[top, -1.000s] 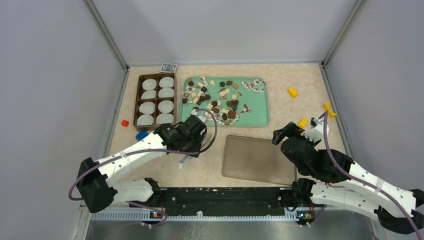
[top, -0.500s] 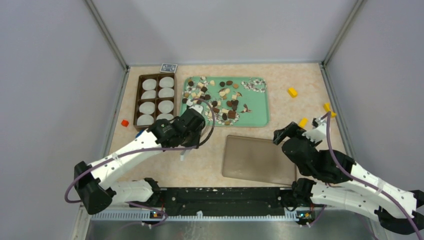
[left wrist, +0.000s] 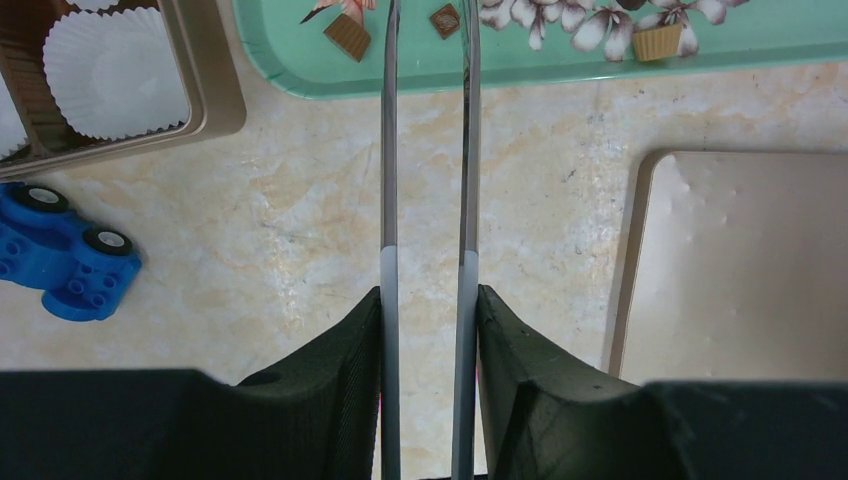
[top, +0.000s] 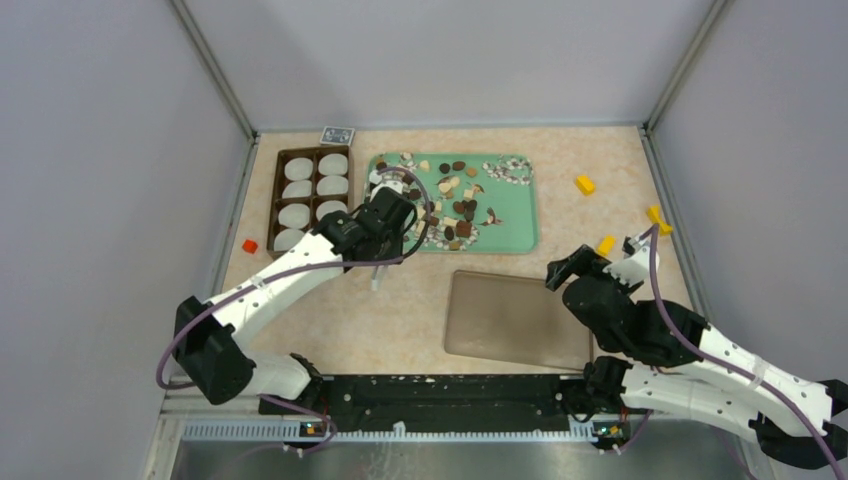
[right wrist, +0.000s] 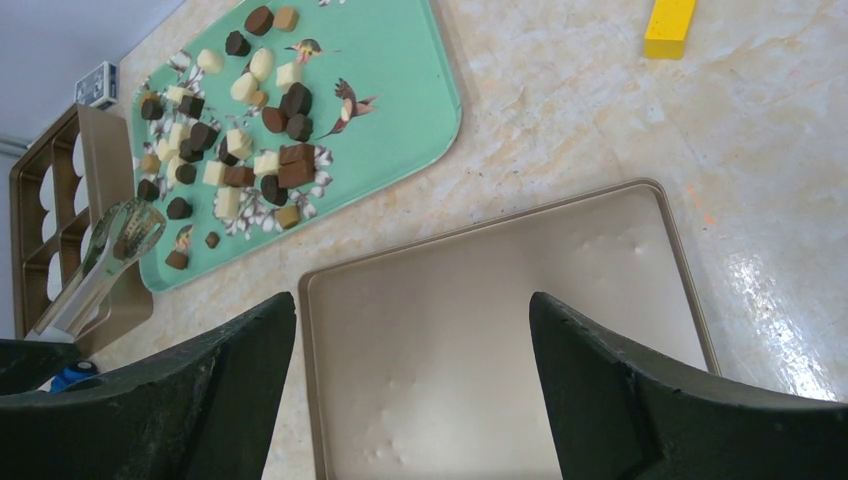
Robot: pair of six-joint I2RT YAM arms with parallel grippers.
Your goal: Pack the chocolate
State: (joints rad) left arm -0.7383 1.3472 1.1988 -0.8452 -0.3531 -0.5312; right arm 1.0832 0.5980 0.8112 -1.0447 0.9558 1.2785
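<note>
The jaws of the left arm (top: 270,290) grip the tongs (left wrist: 388,150), whose long blades point straight ahead at the near-left corner of the tray (right wrist: 400,60), where the chocolate (right wrist: 290,160) lies just past their tips, while the right arm (top: 650,330), jaws spread wide and empty, hangs farther off.

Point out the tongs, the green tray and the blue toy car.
tongs (right wrist: 120,238), right wrist view, near the tip end.
green tray (top: 515,224), top external view, on its bare right part.
blue toy car (left wrist: 62,266), left wrist view, on its body.
</note>
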